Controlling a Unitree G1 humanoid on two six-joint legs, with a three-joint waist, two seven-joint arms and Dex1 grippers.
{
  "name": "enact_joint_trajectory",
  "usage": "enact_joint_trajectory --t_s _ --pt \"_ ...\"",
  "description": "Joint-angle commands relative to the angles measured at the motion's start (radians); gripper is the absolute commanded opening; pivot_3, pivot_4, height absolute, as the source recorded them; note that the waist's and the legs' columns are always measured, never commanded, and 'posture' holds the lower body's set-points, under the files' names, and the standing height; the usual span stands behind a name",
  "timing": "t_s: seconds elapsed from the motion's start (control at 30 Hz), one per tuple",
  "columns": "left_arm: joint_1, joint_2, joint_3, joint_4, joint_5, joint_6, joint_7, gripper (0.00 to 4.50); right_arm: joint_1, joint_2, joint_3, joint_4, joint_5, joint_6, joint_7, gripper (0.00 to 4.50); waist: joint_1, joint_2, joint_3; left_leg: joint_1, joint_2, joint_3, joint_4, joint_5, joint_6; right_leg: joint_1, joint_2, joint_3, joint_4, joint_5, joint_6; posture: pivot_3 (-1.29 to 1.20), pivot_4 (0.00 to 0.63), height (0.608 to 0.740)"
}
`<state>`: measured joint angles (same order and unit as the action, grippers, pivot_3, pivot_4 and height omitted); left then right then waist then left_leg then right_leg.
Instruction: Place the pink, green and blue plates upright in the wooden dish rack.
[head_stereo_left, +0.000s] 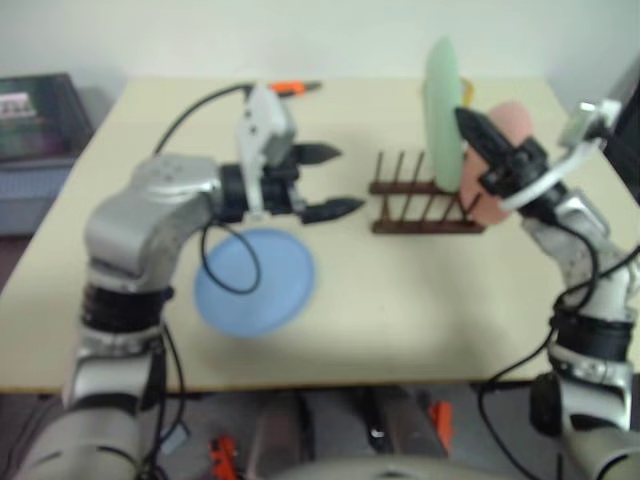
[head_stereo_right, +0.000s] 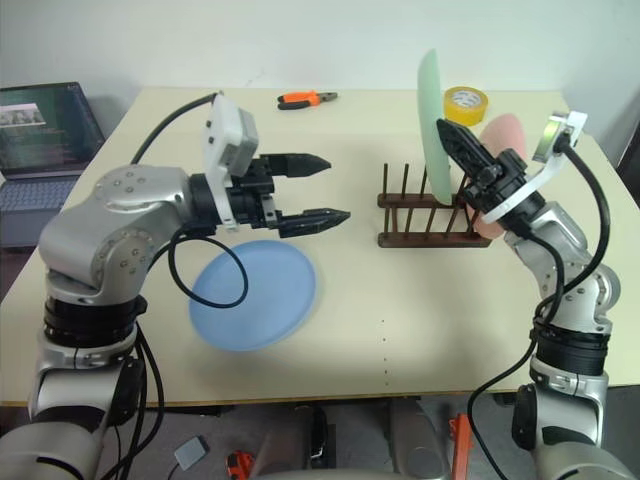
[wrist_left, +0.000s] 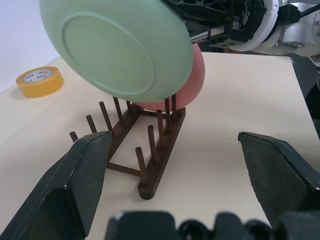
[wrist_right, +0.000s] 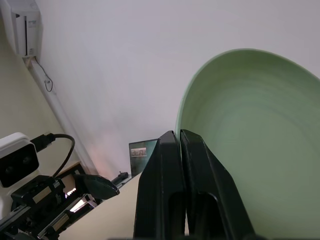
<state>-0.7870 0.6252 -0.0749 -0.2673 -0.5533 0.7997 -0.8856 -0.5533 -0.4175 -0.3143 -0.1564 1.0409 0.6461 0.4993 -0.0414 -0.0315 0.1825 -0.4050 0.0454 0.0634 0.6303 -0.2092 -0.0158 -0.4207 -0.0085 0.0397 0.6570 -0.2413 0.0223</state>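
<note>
We judge the step in hand to be seating the green plate (head_stereo_right: 431, 120) in the wooden dish rack (head_stereo_right: 430, 218), which sits right of centre in the head views on the cream table (head_stereo_right: 420, 330). The plate is held nearly upright at the rack's right end, its lower edge not yet down among the pegs, and the left wrist view shows it leaning over the rack with the pink plate (wrist_left: 192, 75) just behind it. Our right gripper (head_stereo_right: 470, 160) has its two black fingers pressed together, with the green plate's thin rim pinched between them. To do this well, we would steady the plate with our grip, let its rim drop between two pegs on both rails, and draw the fingers off slowly so it does not tip onto the pink one. Our left gripper (head_stereo_right: 312, 190), left of the rack, has its jaws spread wide and empty, above the blue plate (head_stereo_right: 254, 293), which lies flat on the table in the lower left of the frame and is not yet racked. All three plates are plain, round and matte, with shallow raised rims; the green one shows a clear recessed foot ring on its underside.
</note>
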Motion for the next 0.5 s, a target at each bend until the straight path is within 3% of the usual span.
enact_joint_trajectory --t_s 0.03,0.5 --pt "-0.016 0.006 0.027 -0.029 -0.016 -0.007 -0.003 4.5 -0.003 0.002 -0.023 -0.022 0.009 -0.014 0.002 0.02 0.0 0.0 0.0 0.0 0.0 0.0 0.0 0.0 0.0 0.0 0.0 0.0 0.0 0.0 0.0 0.0 0.15 0.74" --pt "-0.018 0.011 0.027 -0.029 -0.014 -0.005 -0.004 4.5 -0.004 0.007 -0.019 0.003 -0.005 -0.022 0.008 0.02 0.0 0.0 0.0 0.0 0.0 0.0 0.0 0.0 0.0 0.0 0.0 0.0 0.0 0.0 0.0 0.0 0.15 0.74"
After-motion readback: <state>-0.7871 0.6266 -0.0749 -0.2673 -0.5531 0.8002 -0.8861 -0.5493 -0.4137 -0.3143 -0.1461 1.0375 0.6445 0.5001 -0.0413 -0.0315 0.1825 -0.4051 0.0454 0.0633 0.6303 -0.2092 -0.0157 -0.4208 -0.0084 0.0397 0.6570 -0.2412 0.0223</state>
